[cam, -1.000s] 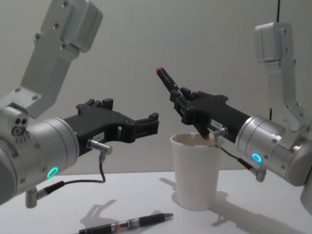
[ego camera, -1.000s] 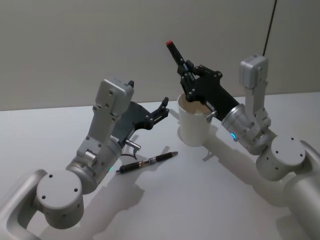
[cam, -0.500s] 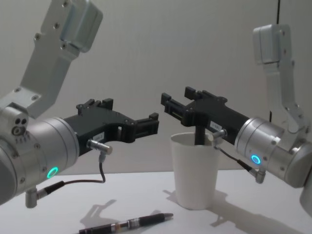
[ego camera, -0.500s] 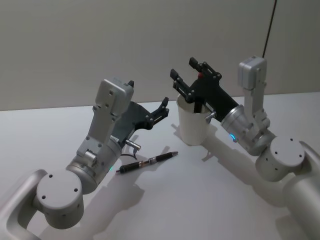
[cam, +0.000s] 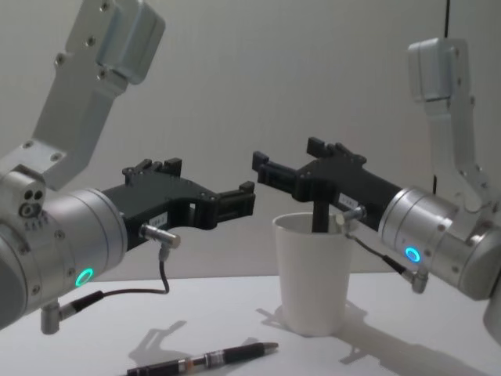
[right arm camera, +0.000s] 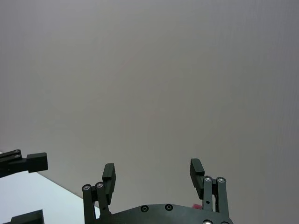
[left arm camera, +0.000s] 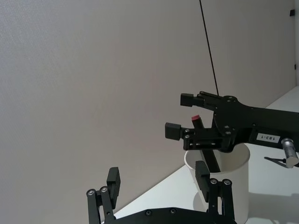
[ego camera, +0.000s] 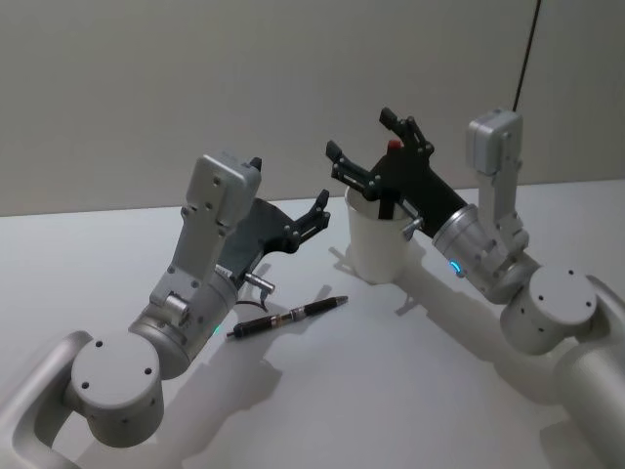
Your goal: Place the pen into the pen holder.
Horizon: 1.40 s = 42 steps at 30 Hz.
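R gripper (ego camera: 361,137) hovers just over the cup (ego camera: 376,252) with its fingers spread wide apart; the arm comes in from 4 o'clock in head view. The red-top pen (cam: 320,217) stands inside the cup, its dark body rising past the rim and its top up by the base of the R fingers. L gripper (ego camera: 316,213) hangs at the cup's 9 o'clock, near but not touching, fingers also apart. The 2nd pen (ego camera: 288,318), black, lies flat on the white table (ego camera: 391,391) at the cup's 7 o'clock, apart from it, tip toward 2 o'clock.
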Motion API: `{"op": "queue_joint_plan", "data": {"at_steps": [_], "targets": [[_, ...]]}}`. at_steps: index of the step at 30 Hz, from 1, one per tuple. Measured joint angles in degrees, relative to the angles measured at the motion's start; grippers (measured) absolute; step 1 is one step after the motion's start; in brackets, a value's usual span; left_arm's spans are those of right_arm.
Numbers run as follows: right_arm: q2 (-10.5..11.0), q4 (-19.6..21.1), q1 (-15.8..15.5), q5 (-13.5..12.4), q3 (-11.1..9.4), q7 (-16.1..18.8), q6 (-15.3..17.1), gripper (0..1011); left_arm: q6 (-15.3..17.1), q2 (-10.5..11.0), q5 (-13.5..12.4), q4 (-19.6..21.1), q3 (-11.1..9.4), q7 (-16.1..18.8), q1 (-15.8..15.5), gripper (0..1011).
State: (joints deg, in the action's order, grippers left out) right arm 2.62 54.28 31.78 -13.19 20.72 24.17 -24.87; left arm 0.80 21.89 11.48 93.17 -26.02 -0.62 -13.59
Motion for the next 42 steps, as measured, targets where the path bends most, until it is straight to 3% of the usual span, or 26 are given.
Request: {"op": "queue_joint_plan", "data": {"at_steps": [13, 28, 42], "targets": [[2.4, 7.96, -3.36, -1.92, -1.62, -2.0, 3.45, 1001, 0.0, 0.0, 0.0, 0.0, 0.0, 0.0, 0.0, 1001], [7.23, 21.72, -11.39, -3.53, -3.86, -8.58, 7.4, 1002, 0.0, 0.0, 0.0, 0.0, 0.0, 0.0, 0.0, 1001], [8.49, 25.09, -14.21, -3.6, -4.39, -10.23, 10.0, 1001, 0.0, 0.0, 0.0, 0.0, 0.0, -0.01, 0.0, 1001]]}}
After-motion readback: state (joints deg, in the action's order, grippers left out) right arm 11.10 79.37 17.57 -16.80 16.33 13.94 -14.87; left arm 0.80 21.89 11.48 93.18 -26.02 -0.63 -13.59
